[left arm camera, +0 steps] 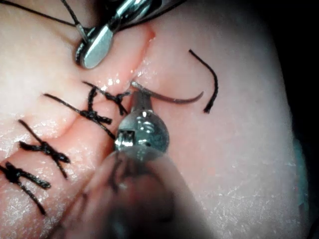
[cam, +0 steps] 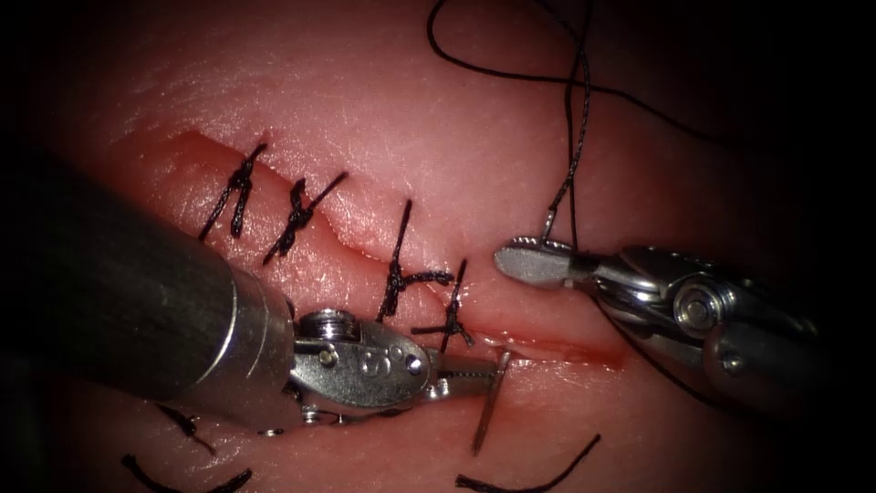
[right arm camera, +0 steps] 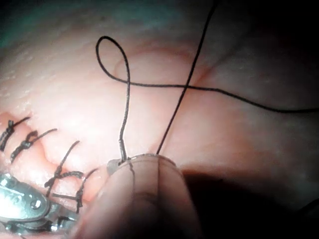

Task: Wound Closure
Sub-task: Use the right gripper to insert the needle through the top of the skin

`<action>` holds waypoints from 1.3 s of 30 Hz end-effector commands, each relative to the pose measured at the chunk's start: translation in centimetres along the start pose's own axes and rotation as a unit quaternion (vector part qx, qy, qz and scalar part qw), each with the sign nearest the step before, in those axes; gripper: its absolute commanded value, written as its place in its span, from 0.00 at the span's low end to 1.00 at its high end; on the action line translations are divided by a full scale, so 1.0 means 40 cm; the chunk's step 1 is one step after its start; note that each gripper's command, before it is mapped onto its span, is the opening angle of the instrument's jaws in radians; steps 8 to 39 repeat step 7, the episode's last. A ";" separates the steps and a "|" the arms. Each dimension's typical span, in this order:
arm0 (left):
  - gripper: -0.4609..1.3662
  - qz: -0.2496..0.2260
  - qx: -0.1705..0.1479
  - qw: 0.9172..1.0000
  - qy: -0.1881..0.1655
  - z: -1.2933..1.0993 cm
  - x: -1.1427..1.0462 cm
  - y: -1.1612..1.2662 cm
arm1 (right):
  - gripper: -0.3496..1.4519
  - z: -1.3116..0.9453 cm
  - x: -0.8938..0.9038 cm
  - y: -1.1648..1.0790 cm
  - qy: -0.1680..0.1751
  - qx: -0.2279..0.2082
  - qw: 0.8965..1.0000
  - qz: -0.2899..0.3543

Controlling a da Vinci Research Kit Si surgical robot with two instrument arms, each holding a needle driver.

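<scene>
While my left tool (cam: 461,372) has its jaws pinched on the needle (cam: 490,403) near the cut (cam: 557,345), I note the upper end of the part showing there sits at the cut's edge; whether it is in the tissue (cam: 383,119) I cannot tell. My right tool (cam: 538,260) grips the needle's thread (cam: 573,137) end with jaws pressed together, above the cut's unstitched right stretch. Four stitches (cam: 401,274) lie leftward. Risk, in my judgement: loose thread looping above could snag, and a tip-end grip may let the needle swivel.

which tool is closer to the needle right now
Neither; both hold it. The left tool has its jaws shut on the needle beside the cut. The right tool sits apart, up and to the right, holding the needle's thread end.
</scene>
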 end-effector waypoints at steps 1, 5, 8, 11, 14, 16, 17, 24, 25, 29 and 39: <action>0.06 0.000 -0.003 1.000 0.000 0.0000 0.0000 0.0001 | 0.00 0.0001 0.0003 0.0001 0.000 -0.001 1.000 0.000; 0.06 -0.003 -0.003 1.000 0.000 0.0000 0.0001 0.0000 | 0.00 0.0001 0.0003 0.0001 0.000 -0.002 1.000 0.000; 0.06 -0.003 -0.004 1.000 0.000 -0.0001 0.0003 0.0000 | 0.00 0.0000 0.0003 0.0000 0.000 -0.001 1.000 0.000; 0.06 -0.003 -0.004 1.000 0.000 -0.0001 0.0003 0.0000 | 0.00 0.0000 0.0003 0.0000 0.000 -0.001 1.000 0.000; 0.06 -0.003 -0.004 1.000 0.000 -0.0001 0.0003 0.0000 | 0.00 0.0000 0.0003 0.0000 0.000 -0.001 1.000 0.000; 0.06 -0.003 -0.004 1.000 0.000 -0.0001 0.0003 0.0000 | 0.00 0.0000 0.0003 0.0000 0.000 -0.001 1.000 0.000; 0.06 -0.003 -0.004 1.000 0.000 -0.0001 0.0003 0.0000 | 0.00 0.0000 0.0003 0.0000 0.000 -0.001 1.000 0.000; 0.06 -0.003 -0.004 1.000 0.000 -0.0001 0.0003 0.0000 | 0.00 0.0000 0.0003 0.0000 0.000 -0.001 1.000 0.000; 0.06 -0.003 -0.004 1.000 0.000 -0.0001 0.0003 0.0000 | 0.00 0.0000 0.0003 0.0000 0.000 -0.001 1.000 0.000; 0.06 -0.003 -0.004 1.000 0.000 -0.0001 0.0003 0.0000 | 0.00 0.0000 0.0003 0.0000 0.000 -0.001 1.000 0.000; 0.06 -0.003 -0.004 1.000 0.000 -0.0001 0.0003 0.0000 | 0.00 0.0000 0.0003 0.0000 0.000 -0.001 1.000 0.000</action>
